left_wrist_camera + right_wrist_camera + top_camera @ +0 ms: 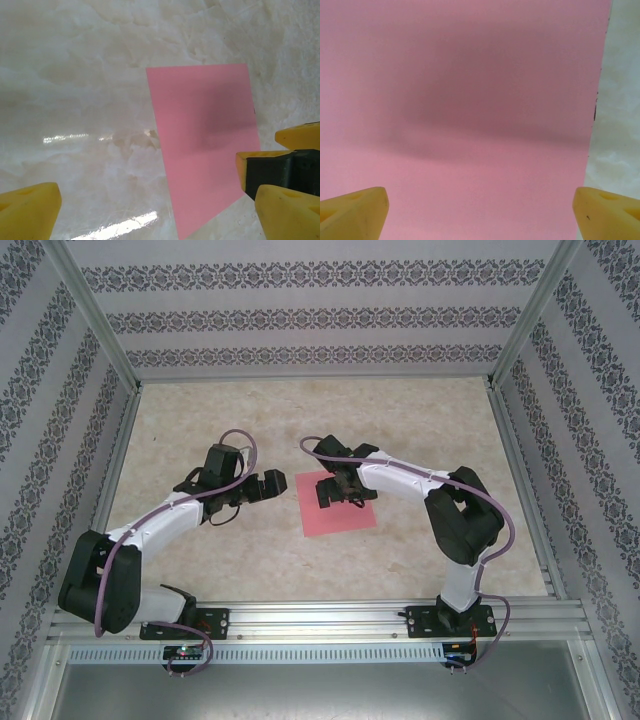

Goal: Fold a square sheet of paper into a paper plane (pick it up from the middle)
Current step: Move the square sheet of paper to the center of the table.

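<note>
The square sheet of paper [335, 518] lies flat and unfolded on the table [400, 430]; the right gripper [338, 490] hovers over it, jaws wide and empty; the left gripper [272, 486] sits just beside it, jaws wide too; pickup seems in hand, so the next move calls for a pinch at the sheet's middle.

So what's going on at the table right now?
The square sheet of paper lies flat and unfolded on the table. The right gripper is poised over the sheet, jaws open, gripping nothing. The left gripper sits just off the sheet's left edge, also open. No fold has been made yet.
</note>
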